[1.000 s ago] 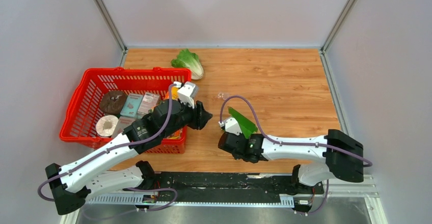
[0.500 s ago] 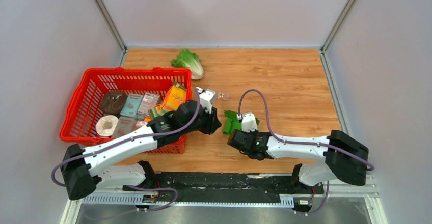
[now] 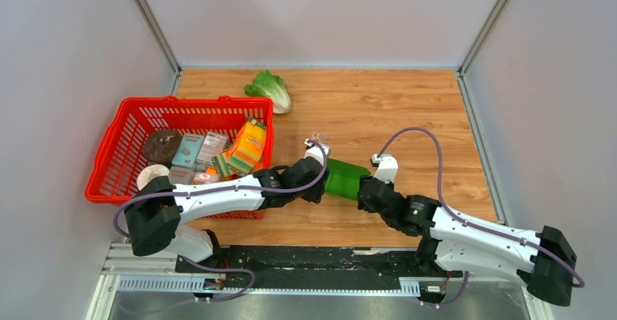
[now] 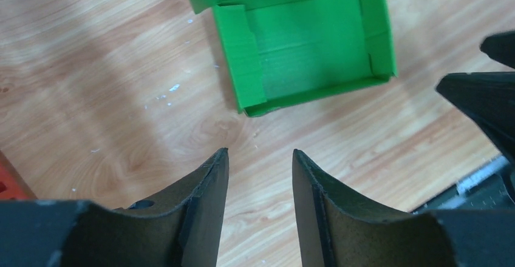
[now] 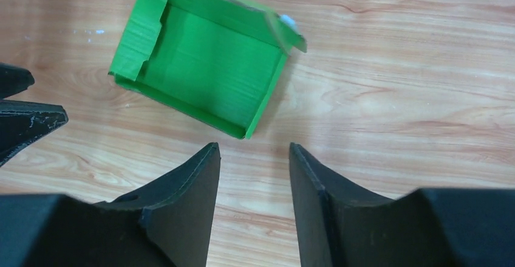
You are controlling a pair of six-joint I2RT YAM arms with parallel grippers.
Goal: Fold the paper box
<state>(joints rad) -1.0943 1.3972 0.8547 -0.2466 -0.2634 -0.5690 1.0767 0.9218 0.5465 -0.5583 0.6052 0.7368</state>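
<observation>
The paper box (image 3: 345,178) is bright green card and lies on the wooden table as a shallow open tray with its side walls raised. The left wrist view shows the paper box (image 4: 311,43) just ahead of my fingers, and so does the right wrist view, where the paper box (image 5: 200,76) has one flap sticking out. My left gripper (image 3: 321,184) is at its left end, open and empty. My right gripper (image 3: 361,189) is at its right end, also open and empty. Neither gripper (image 4: 258,158) (image 5: 254,150) touches the card.
A red basket (image 3: 109,161) stands at the left with several packets, rolls and an orange carton (image 3: 249,142) inside. A lettuce (image 3: 269,89) lies at the back of the table. A small clear object (image 3: 316,137) lies just behind the box. Grey walls close in three sides.
My right gripper has opened and let go of the green box, which now lies flat on the table. My left arm has reached right to the box; the right arm has drawn back to the right.
</observation>
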